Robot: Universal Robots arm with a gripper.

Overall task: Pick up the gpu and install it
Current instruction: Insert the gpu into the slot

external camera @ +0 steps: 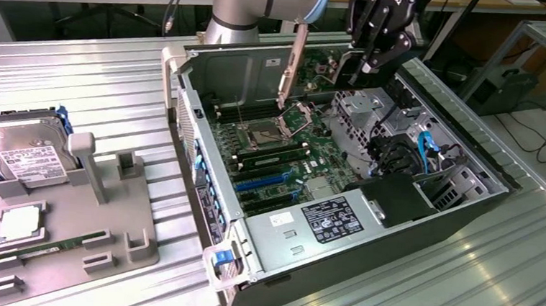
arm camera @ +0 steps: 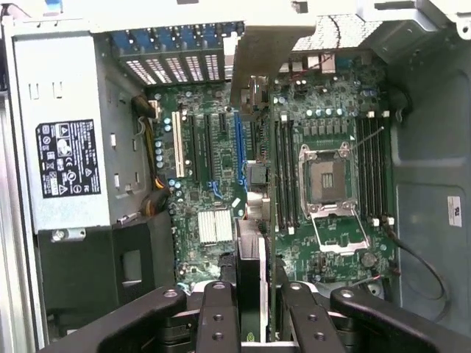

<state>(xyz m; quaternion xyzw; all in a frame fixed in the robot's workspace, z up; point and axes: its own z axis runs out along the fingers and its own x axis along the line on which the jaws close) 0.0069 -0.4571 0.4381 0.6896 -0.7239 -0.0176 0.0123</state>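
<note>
Ribbed table (external camera: 494,284) well beneath the claw (arm camera: 255,312). Open case (external camera: 391,262) straight under it, motherboard (arm camera: 221,184) facing up below the fingers (arm camera: 217,316). Grey tray (external camera: 76,218) far off to the claw's side, out on the table, bearing a hard drive (external camera: 23,153) and a memory stick (external camera: 45,247). Power supply (arm camera: 66,162) down in the case, off to one side of the claw. Grips the gpu (arm camera: 250,265) edge-on between partly closed fingers, holds it above the motherboard over the slots (arm camera: 176,151), silver bracket (arm camera: 257,55) at the card's end farthest from the claw
</note>
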